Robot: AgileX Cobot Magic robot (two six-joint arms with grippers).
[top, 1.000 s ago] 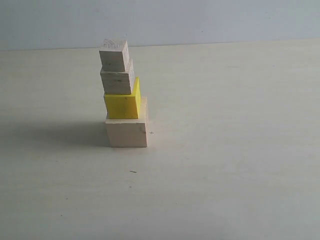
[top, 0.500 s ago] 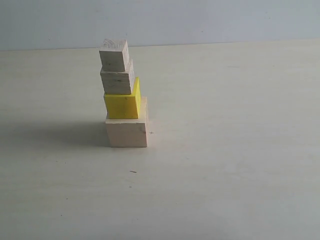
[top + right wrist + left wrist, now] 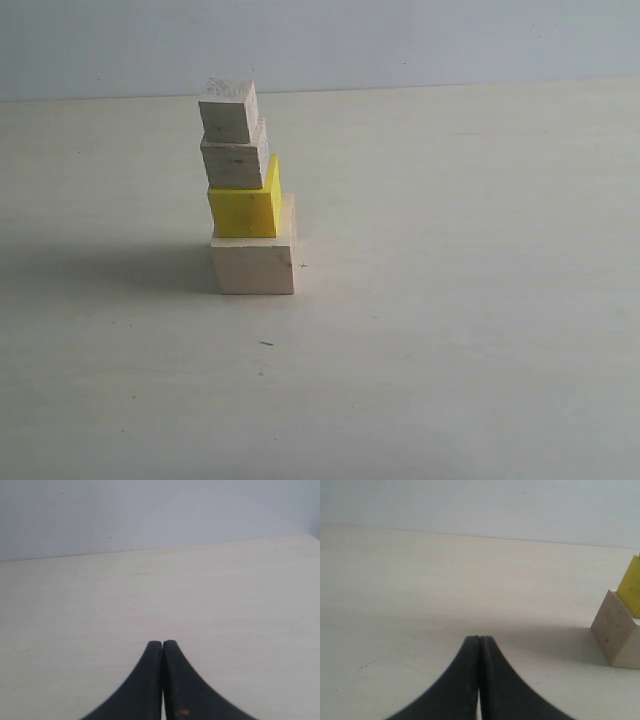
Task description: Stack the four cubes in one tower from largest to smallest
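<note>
The tower stands on the pale table, left of centre in the exterior view. Its base is the large pale wood cube [image 3: 253, 265]. On it sits the yellow cube [image 3: 243, 210], then a smaller wood cube [image 3: 234, 164], then the smallest wood cube [image 3: 227, 109] on top. The upper cubes sit shifted toward the left edge of the base. Neither arm shows in the exterior view. My left gripper [image 3: 479, 639] is shut and empty, well apart from the large cube [image 3: 617, 637] and yellow cube [image 3: 632, 585] at that view's edge. My right gripper [image 3: 162, 643] is shut, holding nothing, over bare table.
The pale table [image 3: 450, 300] spreads all round the tower, and a light wall [image 3: 400, 40] rises behind its far edge. A small dark speck [image 3: 266, 343] lies on the table in front of the tower.
</note>
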